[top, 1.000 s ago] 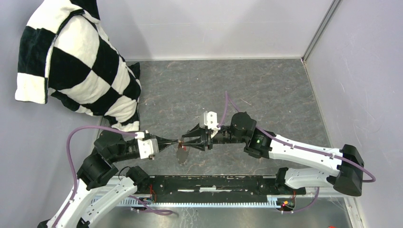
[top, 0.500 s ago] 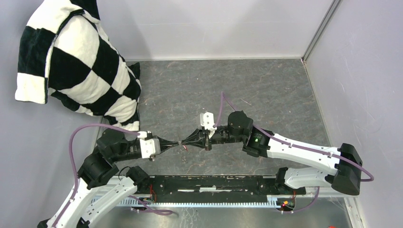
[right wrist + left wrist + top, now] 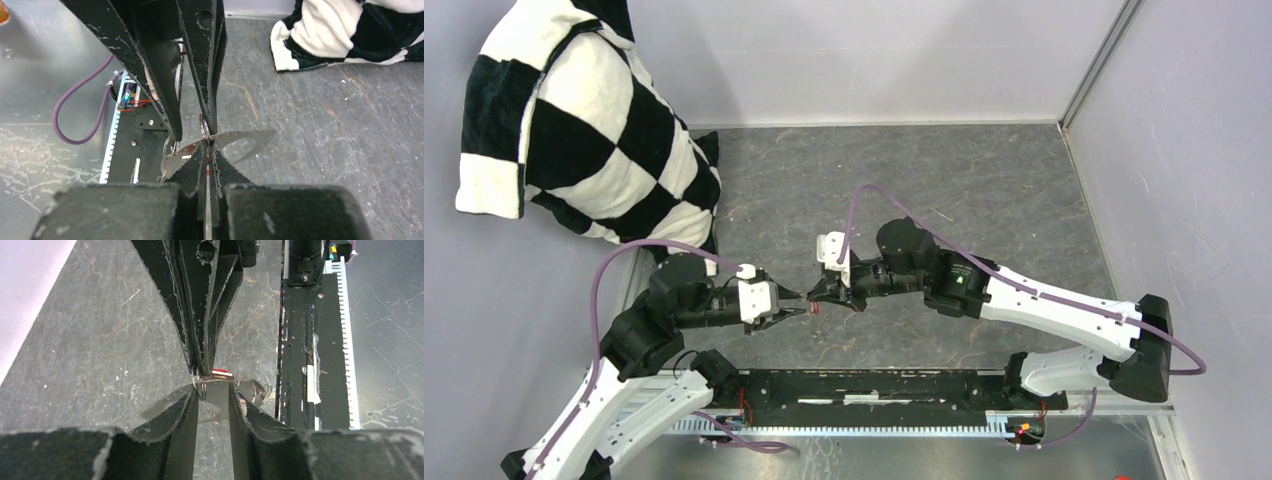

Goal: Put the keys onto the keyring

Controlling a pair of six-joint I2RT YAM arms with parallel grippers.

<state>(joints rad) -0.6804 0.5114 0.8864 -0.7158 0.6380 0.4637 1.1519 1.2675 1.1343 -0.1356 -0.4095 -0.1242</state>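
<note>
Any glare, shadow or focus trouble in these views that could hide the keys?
Top external: even, soft light, no glare; the keys are tiny. Left wrist: its own fingers look soft up close, and a shadow falls on the table beside them. Right wrist: sheen on the metal sheet at left; the keys are readable.

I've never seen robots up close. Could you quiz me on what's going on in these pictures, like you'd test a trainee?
1. True or false: the left gripper is clamped shut.
2. Which one pinches the red-tagged key? A) left gripper B) right gripper C) neither
3. Fill in: in the far left corner sits a black-and-white checked ___.

Key: 1 false, its jaws stand apart; 2 B; 3 cushion.
</note>
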